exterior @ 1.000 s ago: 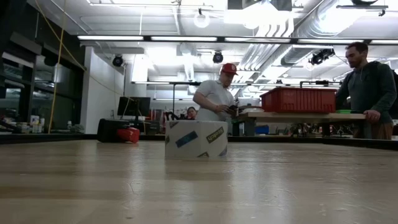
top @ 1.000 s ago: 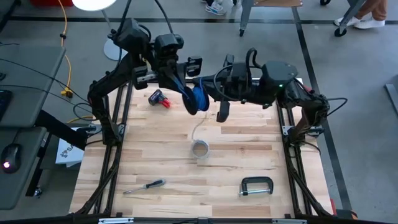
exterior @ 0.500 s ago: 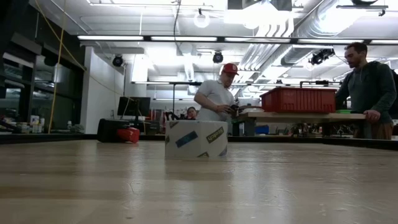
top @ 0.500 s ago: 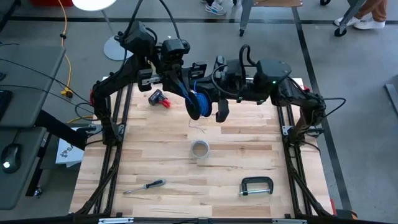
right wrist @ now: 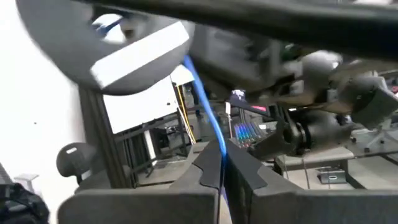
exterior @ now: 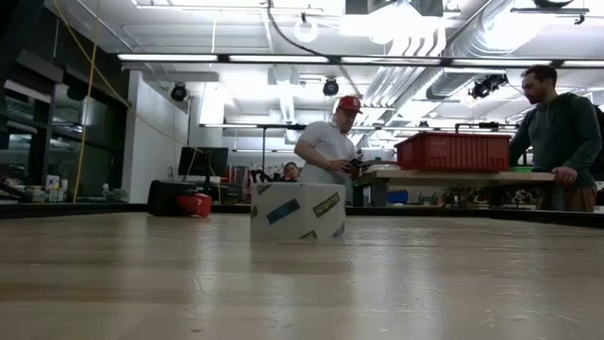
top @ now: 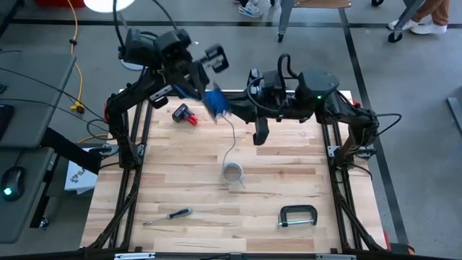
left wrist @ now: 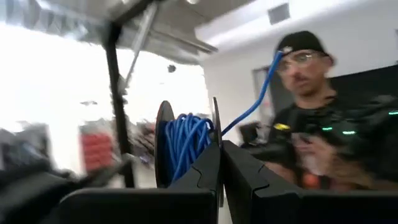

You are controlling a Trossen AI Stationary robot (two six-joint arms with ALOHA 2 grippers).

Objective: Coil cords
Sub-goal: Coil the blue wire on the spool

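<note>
- Winding the blue cord onto its spool, I hold the spool rim clamped in my left gripper, raised over the table's far side.
- My right gripper pinches the cord's run nearby; I'd keep it taut.
- The pale grey cord trails to a tape roll on the wooden table; people stand beyond.
</note>
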